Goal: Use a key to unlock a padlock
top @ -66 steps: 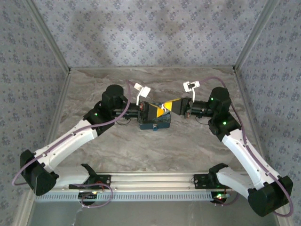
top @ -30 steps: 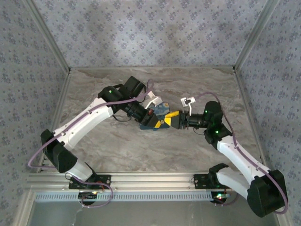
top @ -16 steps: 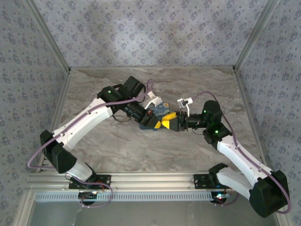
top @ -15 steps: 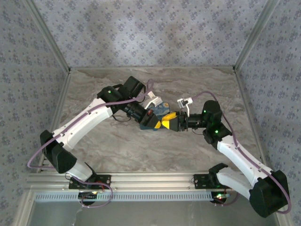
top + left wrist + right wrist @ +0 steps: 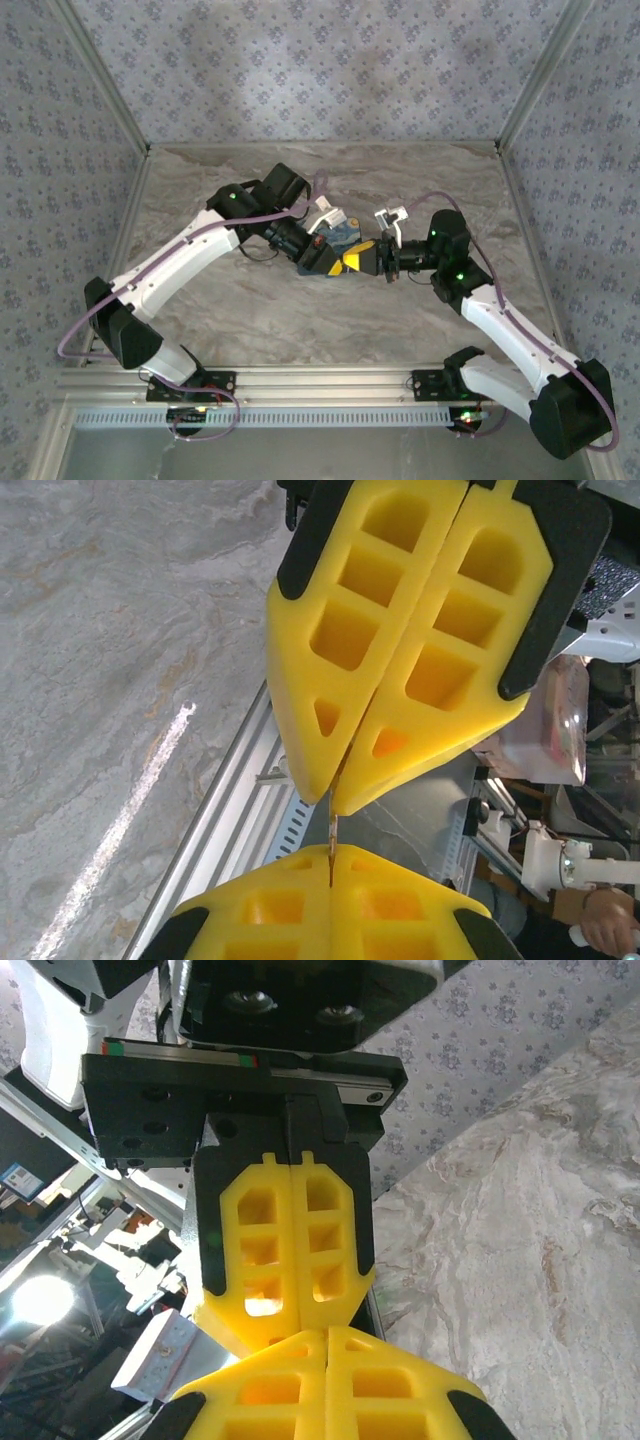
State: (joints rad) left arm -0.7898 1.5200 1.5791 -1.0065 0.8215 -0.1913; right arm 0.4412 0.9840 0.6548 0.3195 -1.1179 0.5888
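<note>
Marble table [image 5: 300, 320]; key [image 5: 331, 828] runs left hand [image 5: 330, 854] to right hand [image 5: 333, 800].

Left tool [image 5: 330, 854] closed, right tool [image 5: 327, 1334] closed, facing each other, nearly touching

From my console, the left arm [image 5: 175, 262] and right arm [image 5: 510, 325] are white shells between chunky black joint housings, each with a small green light [image 5: 232, 196]. A purple cable [image 5: 63, 340] loops along each. My left gripper [image 5: 330, 860] and right gripper [image 5: 327, 1340] have yellow fingers moulded with square pockets, backed in black, mounted on a black rail with round screws.
</note>
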